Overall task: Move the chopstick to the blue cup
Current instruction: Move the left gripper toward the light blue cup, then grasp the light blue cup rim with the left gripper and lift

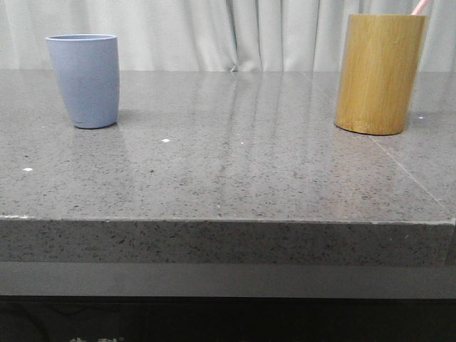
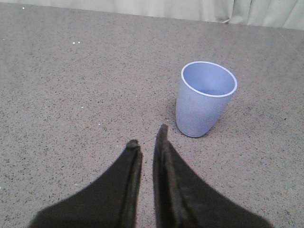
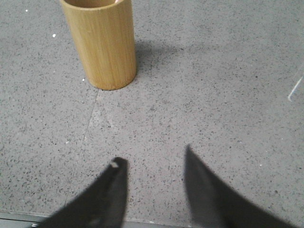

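Note:
The blue cup point(image 1: 84, 80) stands upright at the far left of the table, and nothing shows inside it. In the left wrist view the blue cup point(image 2: 204, 102) sits just ahead and to one side of my left gripper point(image 2: 148, 135). That gripper's dark fingers are nearly together with a slim gap and nothing between them. Only the pink tip of the chopstick point(image 1: 420, 6) shows, poking out of the wooden cylinder point(image 1: 380, 73) at the far right. My right gripper point(image 3: 153, 156) is open and empty above the bare table, short of the wooden cylinder point(image 3: 102, 45).
The grey speckled stone table point(image 1: 228, 178) has its front edge point(image 1: 228, 219) close to the camera. A pale curtain point(image 1: 235, 32) hangs behind it. The two cups stand far apart with open tabletop between them.

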Available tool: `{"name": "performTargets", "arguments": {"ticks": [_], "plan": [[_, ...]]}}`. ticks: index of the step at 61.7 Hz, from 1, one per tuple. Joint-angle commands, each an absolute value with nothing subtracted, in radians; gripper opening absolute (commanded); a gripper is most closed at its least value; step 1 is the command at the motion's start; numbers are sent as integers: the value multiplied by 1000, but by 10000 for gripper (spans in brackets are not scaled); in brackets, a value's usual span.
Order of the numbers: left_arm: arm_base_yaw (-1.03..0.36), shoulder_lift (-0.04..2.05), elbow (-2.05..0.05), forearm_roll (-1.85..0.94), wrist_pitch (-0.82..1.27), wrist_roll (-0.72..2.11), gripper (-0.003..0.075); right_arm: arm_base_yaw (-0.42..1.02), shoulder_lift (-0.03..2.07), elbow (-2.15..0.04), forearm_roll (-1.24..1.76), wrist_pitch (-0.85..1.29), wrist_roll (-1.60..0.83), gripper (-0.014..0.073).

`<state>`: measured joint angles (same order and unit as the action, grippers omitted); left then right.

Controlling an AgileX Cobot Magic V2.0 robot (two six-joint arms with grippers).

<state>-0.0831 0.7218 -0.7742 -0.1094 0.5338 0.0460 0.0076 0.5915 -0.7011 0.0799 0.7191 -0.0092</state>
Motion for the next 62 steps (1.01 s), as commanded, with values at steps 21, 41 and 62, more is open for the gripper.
{"name": "performTargets", "arguments": {"ticks": [21, 41, 62], "plan": [[-261, 981, -1057, -87, 521, 72, 412, 2, 599, -728, 86, 674, -32, 540], [-262, 1331, -1405, -66, 758, 72, 412, 2, 599, -728, 86, 670, -32, 540], [-262, 1620, -1686, 26, 953, 72, 412, 2, 599, -728, 86, 669, -32, 540]]}}
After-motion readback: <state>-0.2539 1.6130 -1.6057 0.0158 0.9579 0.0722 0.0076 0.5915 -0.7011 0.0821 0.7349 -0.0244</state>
